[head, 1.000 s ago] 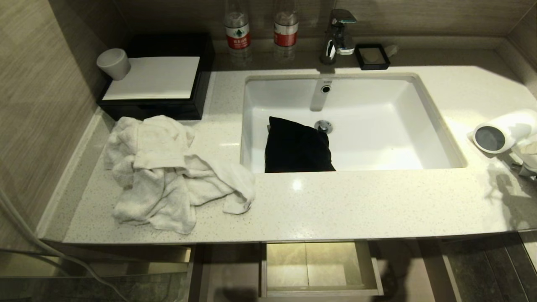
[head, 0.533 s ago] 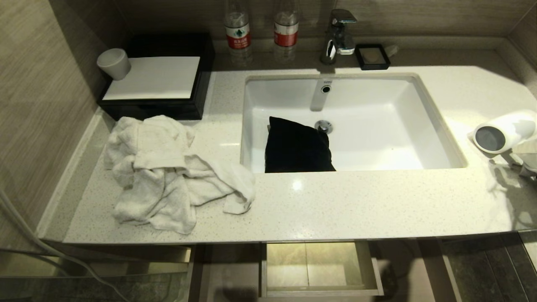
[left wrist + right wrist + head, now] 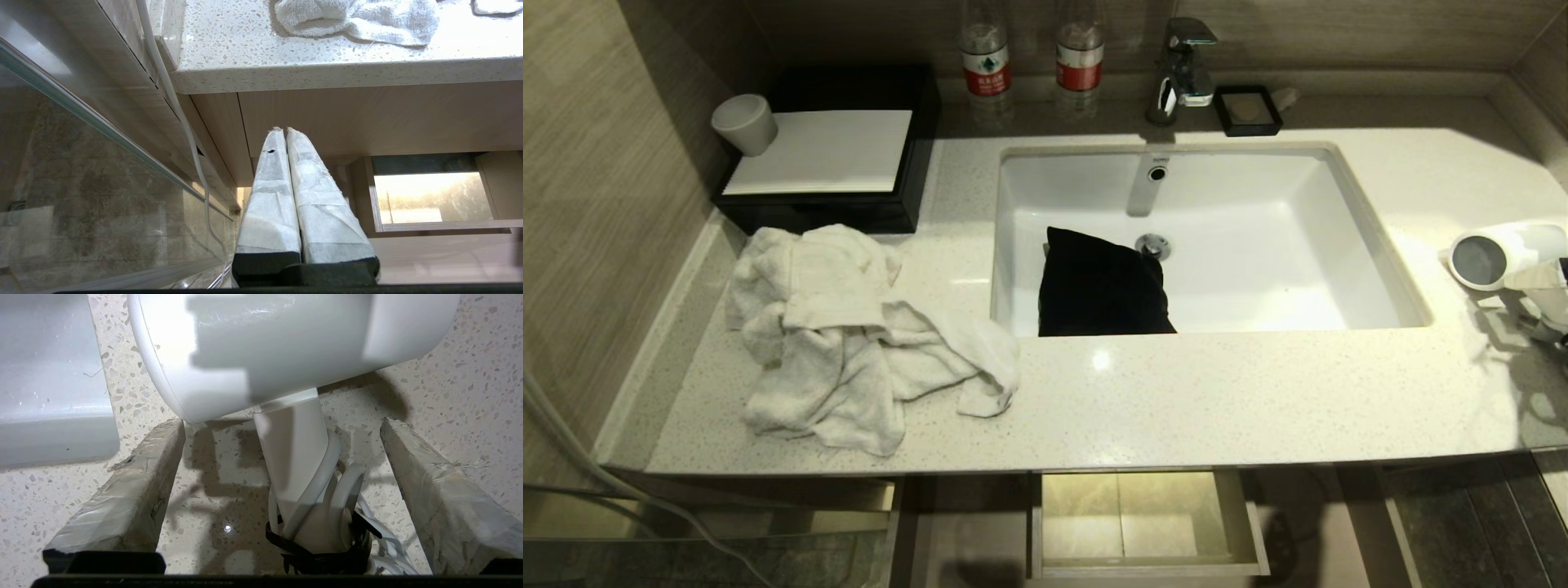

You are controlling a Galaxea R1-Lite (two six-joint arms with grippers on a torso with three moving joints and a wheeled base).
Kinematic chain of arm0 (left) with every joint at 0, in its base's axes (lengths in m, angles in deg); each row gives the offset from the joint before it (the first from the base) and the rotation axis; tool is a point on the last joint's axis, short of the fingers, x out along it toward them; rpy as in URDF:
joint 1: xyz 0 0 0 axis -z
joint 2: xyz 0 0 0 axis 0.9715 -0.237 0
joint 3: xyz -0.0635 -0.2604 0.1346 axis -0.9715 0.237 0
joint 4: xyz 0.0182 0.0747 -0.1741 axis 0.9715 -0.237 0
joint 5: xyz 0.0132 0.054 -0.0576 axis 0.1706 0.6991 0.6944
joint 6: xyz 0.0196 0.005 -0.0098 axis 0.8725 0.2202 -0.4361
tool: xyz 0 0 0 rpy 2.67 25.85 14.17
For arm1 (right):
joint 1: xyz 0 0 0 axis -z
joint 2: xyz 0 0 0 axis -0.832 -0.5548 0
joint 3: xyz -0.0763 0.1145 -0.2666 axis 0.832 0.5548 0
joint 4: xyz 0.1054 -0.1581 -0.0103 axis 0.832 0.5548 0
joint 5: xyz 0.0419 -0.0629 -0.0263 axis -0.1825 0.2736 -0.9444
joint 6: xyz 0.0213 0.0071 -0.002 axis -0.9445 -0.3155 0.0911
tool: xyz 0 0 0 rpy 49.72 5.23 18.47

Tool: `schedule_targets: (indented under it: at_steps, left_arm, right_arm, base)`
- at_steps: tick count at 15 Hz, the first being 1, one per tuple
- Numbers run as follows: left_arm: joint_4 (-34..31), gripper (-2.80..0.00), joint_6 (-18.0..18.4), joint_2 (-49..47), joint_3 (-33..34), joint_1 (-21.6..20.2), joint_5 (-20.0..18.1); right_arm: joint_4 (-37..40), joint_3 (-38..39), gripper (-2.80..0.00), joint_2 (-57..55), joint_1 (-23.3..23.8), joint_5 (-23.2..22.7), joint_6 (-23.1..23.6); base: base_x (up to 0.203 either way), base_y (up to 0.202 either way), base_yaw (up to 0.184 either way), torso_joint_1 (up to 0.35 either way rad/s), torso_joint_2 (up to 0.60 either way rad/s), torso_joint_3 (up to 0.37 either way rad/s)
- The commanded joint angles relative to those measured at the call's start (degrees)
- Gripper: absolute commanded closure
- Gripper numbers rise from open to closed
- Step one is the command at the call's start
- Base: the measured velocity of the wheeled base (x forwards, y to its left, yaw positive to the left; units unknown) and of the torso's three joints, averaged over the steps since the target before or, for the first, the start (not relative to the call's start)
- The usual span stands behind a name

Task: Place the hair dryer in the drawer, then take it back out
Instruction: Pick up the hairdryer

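The hair dryer was laid on its side near the right edge of the counter, just beyond the right rim of the sink. Its short white barrel was turned with the grey round end toward the sink. The white handle was stretched along the counter, with the white cord coiled at its end and bound by a black strap. The light wood-grain drawer was pulled open below the counter's front edge, near the middle, nothing inside.

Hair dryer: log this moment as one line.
hair dryer: lying on countertop, right of sink | right hand: open, straddling handle, no grip | drawer: open | left hand: shut, parked in front of counter
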Motion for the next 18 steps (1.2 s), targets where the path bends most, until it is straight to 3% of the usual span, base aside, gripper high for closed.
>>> schedule_targets:
  at_steps: [1, 5, 11, 18]
  left_arm:
    - [-0.01, 0.0, 0.0, 0.0, 0.08, 0.0, 0.02]
    - [-0.01, 0.0, 0.0, 0.0, 0.09, 0.0, 0.02]
    - [-0.01, 0.0, 0.0, 0.0, 0.09, 0.0, 0.02]
    - [-0.01, 0.0, 0.0, 0.0, 0.09, 0.0, 0.02]
  right_arm:
    - [-1.18, -0.21, -2.8, -0.35, 0.0, 0.0, 0.13]
    - [-3.37, -0.03, -2.8, -1.01, -0.08, 0.09, 0.13]
    - [1.72, -0.03, -2.8, -1.16, 0.39, 0.12, -0.66]
    - [1.67, -0.3, -2.8, -3.57, 0.97, -0.08, -0.75]
  base:
    - [0.0, 0.0, 0.0, 0.0, 0.0, 0.0]
    - [0.0, 0.0, 0.0, 0.0, 0.0, 0.0]
    - [0.0, 0.0, 0.0, 0.0, 0.0, 0.0]
    - [0.0, 0.0, 0.0, 0.0, 0.0, 0.0]
